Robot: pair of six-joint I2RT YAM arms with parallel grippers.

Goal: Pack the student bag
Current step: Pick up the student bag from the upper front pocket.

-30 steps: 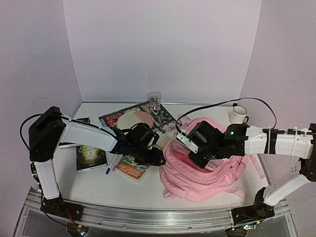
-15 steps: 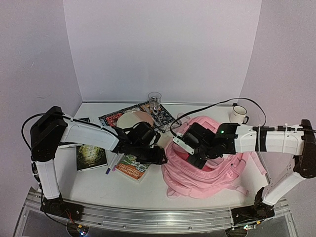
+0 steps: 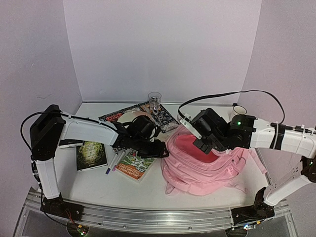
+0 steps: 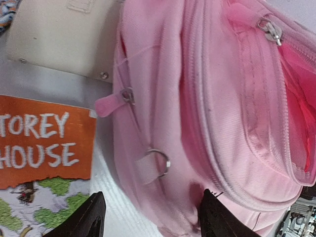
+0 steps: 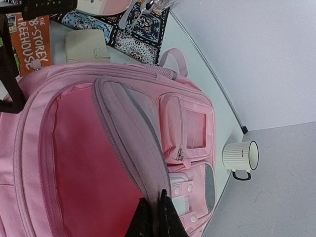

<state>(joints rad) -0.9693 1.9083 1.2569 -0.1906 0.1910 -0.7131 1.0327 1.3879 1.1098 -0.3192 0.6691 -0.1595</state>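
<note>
While R end effector [image 5: 152, 217] pinches the open flap of the student bag [image 5: 197, 108], clamped tight on fabric, L end effector [image 4: 150, 219] gapes wide at bag's side, fabric btwn tips.

White links [image 3: 89, 132], black joints [image 3: 47, 133] and cables [image 3: 222, 95], black left claw [image 4: 153, 217], green light [image 3: 237, 122]

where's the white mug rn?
Top view: the white mug stands at the far right corner of the table, just behind the student bag, partly hidden by the right arm.
</note>
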